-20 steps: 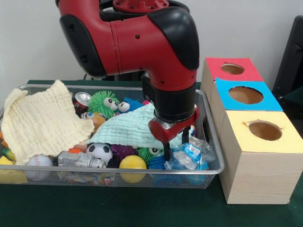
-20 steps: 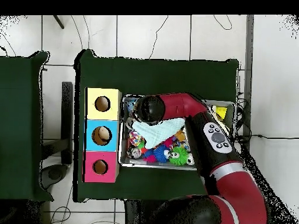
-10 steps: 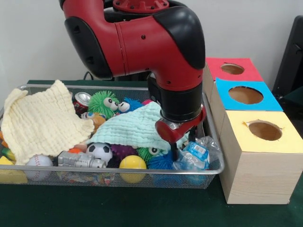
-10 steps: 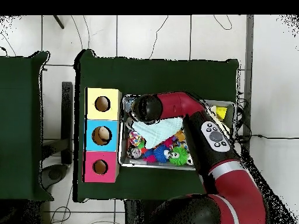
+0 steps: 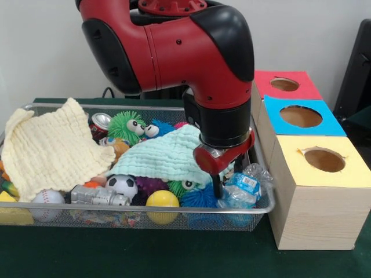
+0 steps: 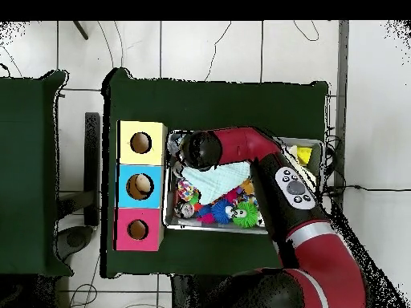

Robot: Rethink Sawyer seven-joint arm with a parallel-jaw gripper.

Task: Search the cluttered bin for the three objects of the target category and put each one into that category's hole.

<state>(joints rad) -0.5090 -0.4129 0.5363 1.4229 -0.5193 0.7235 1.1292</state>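
Note:
My gripper (image 5: 225, 186) is down in the right end of the wire bin (image 5: 145, 209), open at a crumpled clear plastic bottle (image 5: 246, 184) with a blue label. One dark finger (image 5: 216, 187) shows left of the bottle; the other is hidden behind it. In the overhead view the arm's wrist (image 6: 199, 150) covers the gripper and part of the bottle. Beside the bin stand three wooden boxes, each with a hole: yellow (image 5: 324, 160), blue (image 5: 300, 116) and red (image 5: 284, 84).
The bin also holds a yellow cloth (image 5: 49, 147), a pale green cloth (image 5: 165, 153), a soccer ball (image 5: 122, 185), a yellow ball (image 5: 162, 200), a baseball (image 5: 47, 198), a drink can (image 5: 99, 123), fuzzy toys (image 5: 126, 126) and a silver object (image 5: 98, 197).
The gripper has shifted right toward the bin's end wall and is still open at the plastic bottle, which now stands a little higher and more to the right.

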